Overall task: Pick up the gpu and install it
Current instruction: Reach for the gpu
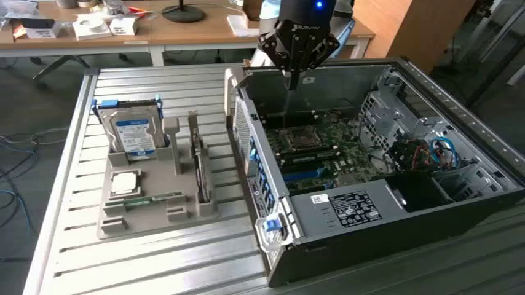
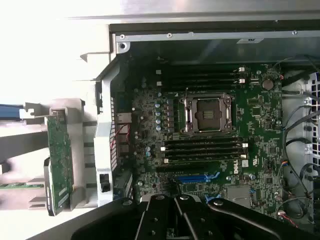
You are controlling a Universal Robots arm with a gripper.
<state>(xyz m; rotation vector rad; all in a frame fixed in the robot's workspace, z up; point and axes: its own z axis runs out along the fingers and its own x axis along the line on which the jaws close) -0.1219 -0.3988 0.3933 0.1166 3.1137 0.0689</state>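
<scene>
The gpu stands on edge in a slot of the grey holder tray at the exterior view's left, beside the open computer case. In the wrist view the gpu shows as a green board in the holder, outside the case wall. My gripper hangs over the far end of the case, above the motherboard, with nothing in it. Its black fingers are shut together over the motherboard, near the blue expansion slot.
The tray also holds a blue-labelled hard drive, a processor chip and a green memory stick. An empty processor socket and cables lie inside the case. A cluttered desk stands behind.
</scene>
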